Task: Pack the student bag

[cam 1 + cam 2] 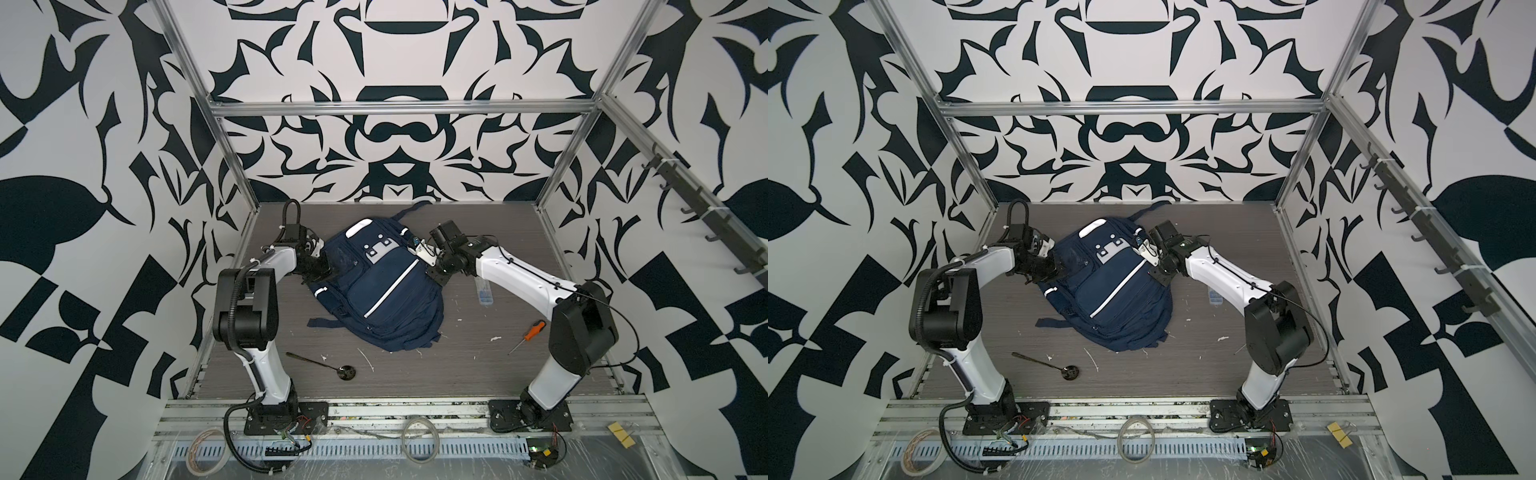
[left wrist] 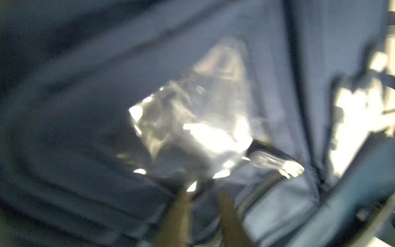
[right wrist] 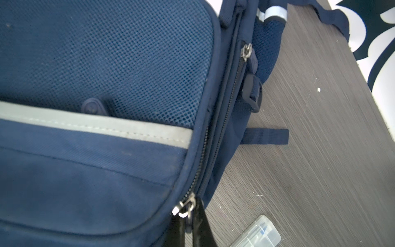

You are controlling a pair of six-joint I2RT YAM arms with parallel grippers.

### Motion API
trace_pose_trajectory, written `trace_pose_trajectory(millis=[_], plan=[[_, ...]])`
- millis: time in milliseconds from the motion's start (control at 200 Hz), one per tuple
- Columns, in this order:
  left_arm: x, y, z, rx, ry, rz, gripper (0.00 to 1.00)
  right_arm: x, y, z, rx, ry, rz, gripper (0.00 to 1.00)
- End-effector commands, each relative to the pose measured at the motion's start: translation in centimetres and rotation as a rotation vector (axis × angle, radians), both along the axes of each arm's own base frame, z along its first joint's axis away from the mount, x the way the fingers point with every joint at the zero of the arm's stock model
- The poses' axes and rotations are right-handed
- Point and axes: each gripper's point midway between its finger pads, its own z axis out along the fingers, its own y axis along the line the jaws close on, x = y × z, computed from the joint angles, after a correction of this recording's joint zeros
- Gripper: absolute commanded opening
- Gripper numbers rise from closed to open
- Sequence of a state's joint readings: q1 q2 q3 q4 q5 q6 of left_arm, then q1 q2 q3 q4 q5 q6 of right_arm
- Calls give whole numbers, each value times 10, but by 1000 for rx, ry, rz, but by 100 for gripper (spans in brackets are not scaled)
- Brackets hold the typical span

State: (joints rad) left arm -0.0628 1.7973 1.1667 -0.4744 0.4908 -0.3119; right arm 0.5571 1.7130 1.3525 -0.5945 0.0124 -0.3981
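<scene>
Table (image 1: 478,374): grey wood grain, speckled with white scraps.

Backpack (image 1: 386,299) (image 1: 1113,291): navy, lies flat in the middle of the table, front up, white stripes and grey buckle patch showing in both top views. Its top end points to the back wall and a loose strap trails off its left side.

Left gripper (image 1: 321,269): pushed into the opening on the backpack's left side. The left wrist view is badly blurred. There the fingers (image 2: 183,205) stand apart, with grey lining visible between them. A clear crinkled packet (image 2: 192,128) lies inside the backpack just past the tips.

Right gripper (image 3: 192,211): at the backpack's upper right edge, jaws closed on the metal zip pull (image 3: 183,208).

Spoon (image 1: 328,363): dark, on the table near the front, well apart from the backpack.

Screwdriver (image 1: 528,334): orange handle, on the table beside the right arm.

Clear plastic box (image 1: 482,291) (image 3: 259,233): on the table near the backpack's right side, not touching it.
</scene>
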Motion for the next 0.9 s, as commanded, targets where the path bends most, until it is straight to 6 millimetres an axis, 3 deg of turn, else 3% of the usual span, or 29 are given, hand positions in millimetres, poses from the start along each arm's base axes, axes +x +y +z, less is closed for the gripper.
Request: trace_pose_trajectory(millis=[0, 130, 320, 440, 705, 830, 895], plan=[[-53, -24, 11, 6, 83, -112, 81, 20, 7, 22, 26, -73, 1, 0], [-83, -42, 24, -44, 100, -121, 82, 26, 13, 18, 27, -65, 9, 0], [-119, -49, 17, -14, 146, -123, 77, 29, 17, 11, 27, -56, 29, 0], [-124, -42, 20, 22, 130, -108, 75, 30, 19, 11, 28, -54, 31, 0], [-122, -21, 65, 212, -38, -141, 82, 30, 15, 6, 11, -46, 21, 0], [-136, -43, 83, 77, -51, -146, 80, 30, 13, 2, 8, -39, 8, 0], [-150, -57, 76, 8, 10, -164, 78, 32, 14, 1, 9, -40, 3, 0]])
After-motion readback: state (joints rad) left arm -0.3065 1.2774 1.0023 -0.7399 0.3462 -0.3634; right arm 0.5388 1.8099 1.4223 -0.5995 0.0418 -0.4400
